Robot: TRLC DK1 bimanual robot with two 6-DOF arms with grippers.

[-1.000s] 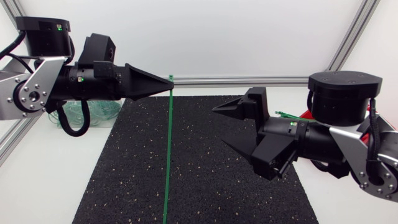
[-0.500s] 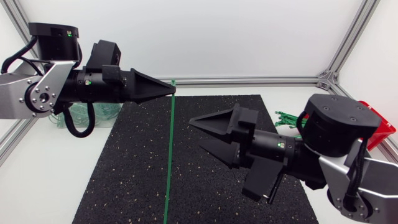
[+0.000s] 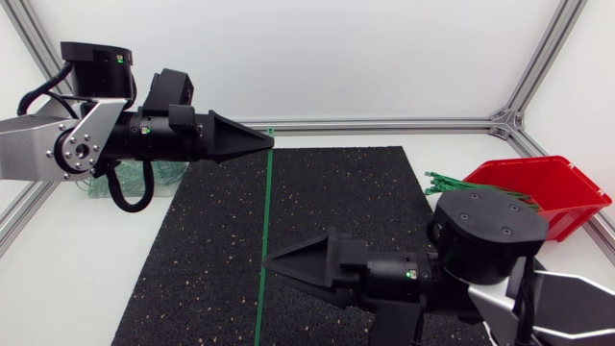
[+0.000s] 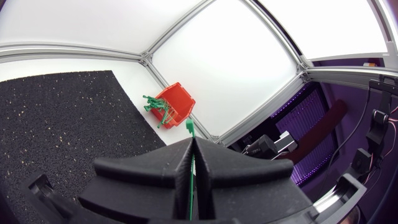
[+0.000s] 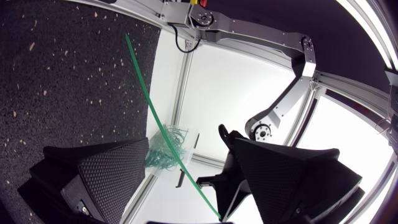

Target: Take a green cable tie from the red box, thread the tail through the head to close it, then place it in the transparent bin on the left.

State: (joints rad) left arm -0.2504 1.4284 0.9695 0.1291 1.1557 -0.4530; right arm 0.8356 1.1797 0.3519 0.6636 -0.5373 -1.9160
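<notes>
My left gripper [image 3: 267, 142] is shut on a long green cable tie [image 3: 264, 231] just below its head, and the tail hangs straight down over the black mat [image 3: 365, 192]. In the left wrist view the tie's head [image 4: 188, 127] pokes out past the shut fingertips [image 4: 186, 163]. My right gripper [image 3: 274, 263] comes in low from the right, open, its tips at the tie's lower part. In the right wrist view the tie [image 5: 155, 118] runs between the spread fingers [image 5: 106, 174]. The red box [image 3: 538, 192] holds more green ties [image 3: 461, 183] at the right. The transparent bin [image 3: 149, 178] sits behind my left arm.
Aluminium frame posts [image 3: 384, 124] run along the table's far edge and corners. The bin [image 5: 168, 149] with green ties lies ahead of my right gripper. The red box [image 4: 174, 104] also shows beyond my left gripper's tips.
My right arm has swung toward the table's front and leftward, bringing its open gripper to the hanging tie. The left gripper with the tie has drifted slightly right.
</notes>
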